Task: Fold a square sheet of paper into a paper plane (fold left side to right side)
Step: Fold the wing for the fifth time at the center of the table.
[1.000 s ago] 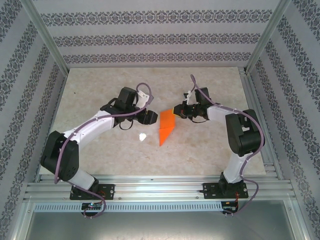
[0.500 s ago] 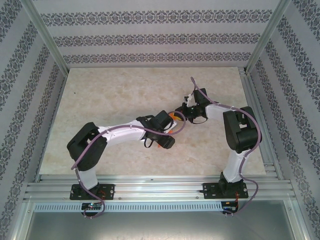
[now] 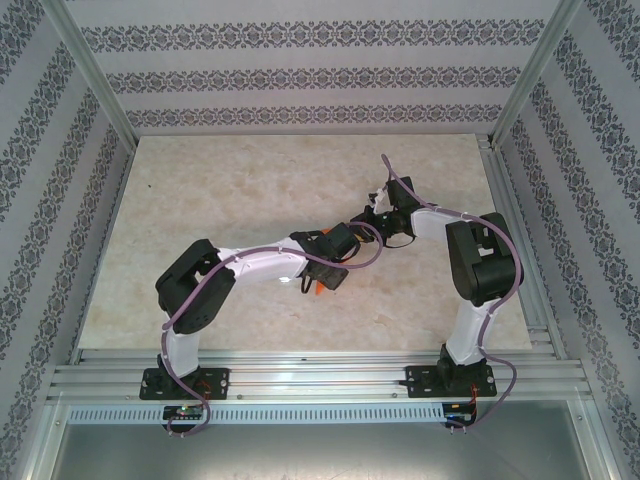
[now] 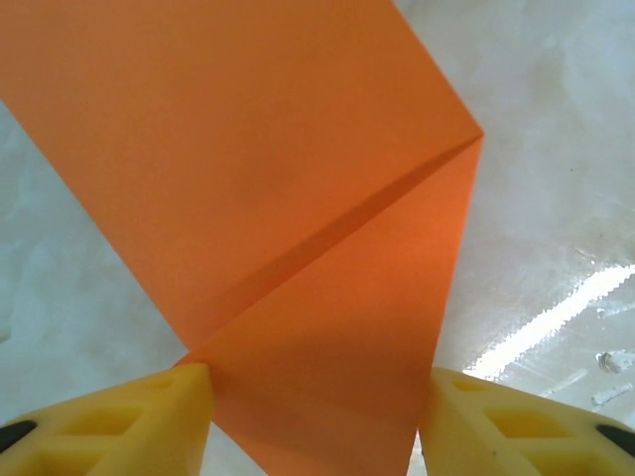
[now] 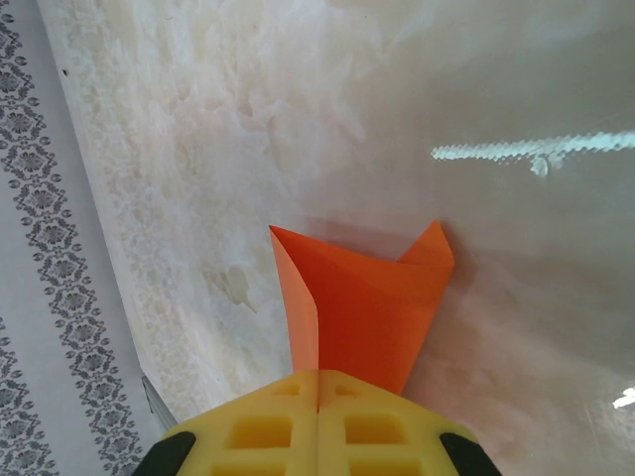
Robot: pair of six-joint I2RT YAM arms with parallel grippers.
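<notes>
Near the middle of the table (image 3: 200, 190), my right gripper (image 5: 317, 379) is clamped shut on one end of the orange paper (image 5: 362, 297), which lies on the pale top with one edge standing up a bit. Over at my left gripper (image 4: 316, 385) the yellow fingers (image 4: 149, 416) sit apart, one at each side of the paper's narrow end. So they're open and straddling it rather than pinching, with a diagonal crease (image 4: 327, 233) right ahead of them.

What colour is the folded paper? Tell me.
The paper is plain bright orange; clearest in the left wrist view.
</notes>
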